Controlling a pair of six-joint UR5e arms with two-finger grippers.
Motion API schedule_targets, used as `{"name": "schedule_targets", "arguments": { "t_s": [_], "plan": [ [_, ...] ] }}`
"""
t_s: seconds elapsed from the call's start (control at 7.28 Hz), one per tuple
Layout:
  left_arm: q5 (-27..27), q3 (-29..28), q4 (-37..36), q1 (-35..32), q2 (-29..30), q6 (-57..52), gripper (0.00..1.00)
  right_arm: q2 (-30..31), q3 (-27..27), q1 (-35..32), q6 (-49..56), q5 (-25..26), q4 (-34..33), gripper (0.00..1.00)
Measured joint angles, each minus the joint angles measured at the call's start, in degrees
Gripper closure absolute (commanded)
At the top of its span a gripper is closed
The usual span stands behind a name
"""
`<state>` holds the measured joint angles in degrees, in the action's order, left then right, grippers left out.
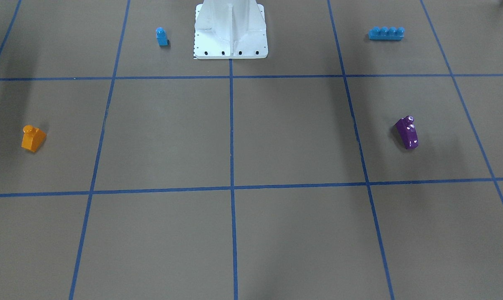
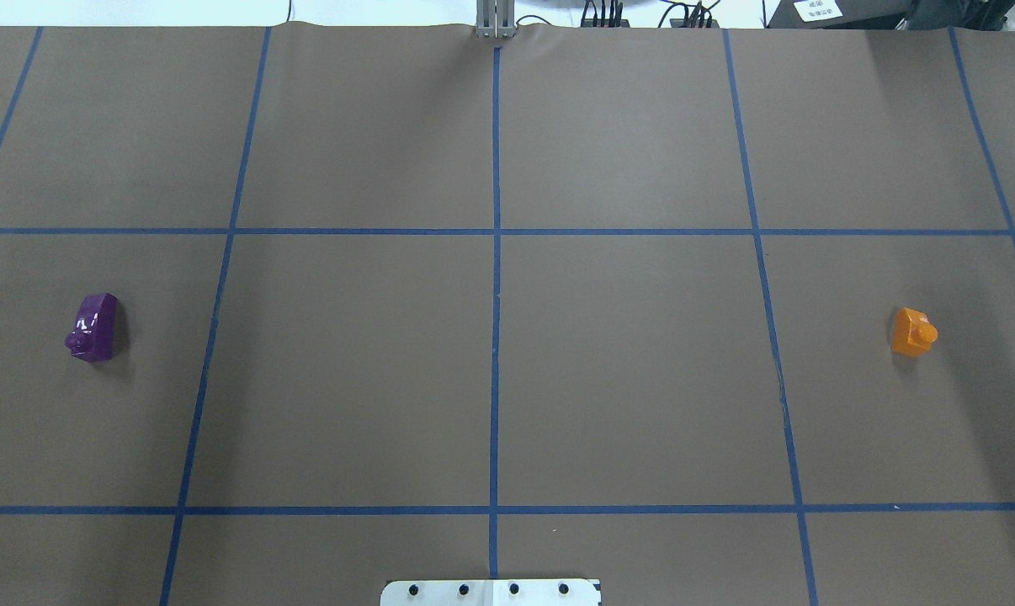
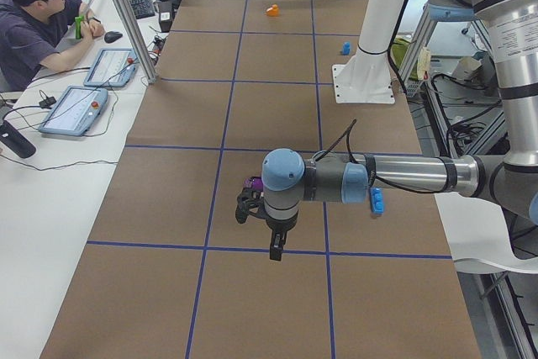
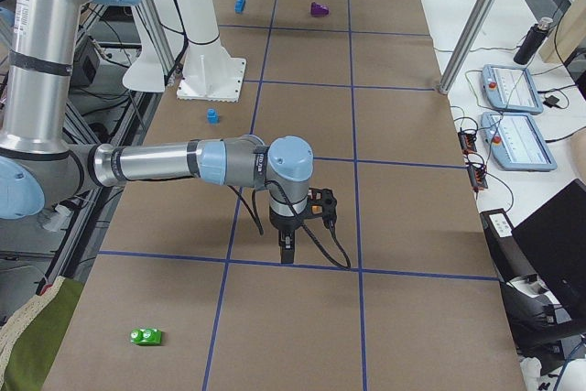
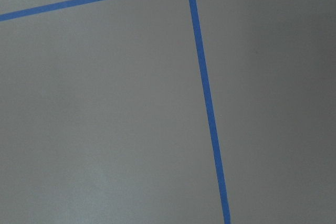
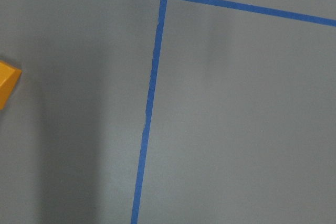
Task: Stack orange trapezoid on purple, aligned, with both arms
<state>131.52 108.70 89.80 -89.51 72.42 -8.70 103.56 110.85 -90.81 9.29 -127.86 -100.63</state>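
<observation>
Blocks well apart: orange trapezoid [image 2: 913, 332] at mid-right of the overhead view, purple [image 2: 95, 326] at mid-left, each in an outer grid square, with the centre squares between them. Spacing probably puts one block on each arm's side, which fits the two-arm task. Orange stands stud up. Purple's pose is harder to read; it looks tipped over, so it may need righting before anything sits squarely on it. Both rest on the brown paper, unheld; stacking not yet begun. Left gripper [image 3: 276, 245] hangs point-down at the centre of the left side view, just beside the purple. Right gripper [image 4: 286, 249] hangs likewise at the centre of the right side view, close by the orange. Spread or pressed together cannot be told for either; only the side views show them. Right wrist camera catches an orange corner at its left edge, a sign that arm is not yet centred over its block. Left wrist camera shows paper and blue tape only.
</observation>
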Motion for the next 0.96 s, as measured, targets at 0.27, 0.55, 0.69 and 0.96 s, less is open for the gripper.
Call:
{"name": "schedule_targets", "arguments": {
  "t_s": [0.27,0.55,0.69,0.96],
  "plan": [
    [0.2,0.16,-0.02,0.03,0.0,0.05,0.0,0.1,-0.01,0.02,0.03,0.02,-0.03,0.0],
    [0.06,0.53,0.11,0.06,0.48,0.28,0.0,-0.06,0.54,0.02,0.03,-0.01,0.13,0.0],
    [0.19,0.77,0.86,0.1,1.34,0.6,0.0,-0.54,1.25,0.02,0.01,-0.04,0.63,0.0],
    [0.21,0.86,5.49,0.15,3.79,0.78,0.0,-1.79,2.51,0.02,-0.24,-0.51,4.74,0.0]
  ]
}}
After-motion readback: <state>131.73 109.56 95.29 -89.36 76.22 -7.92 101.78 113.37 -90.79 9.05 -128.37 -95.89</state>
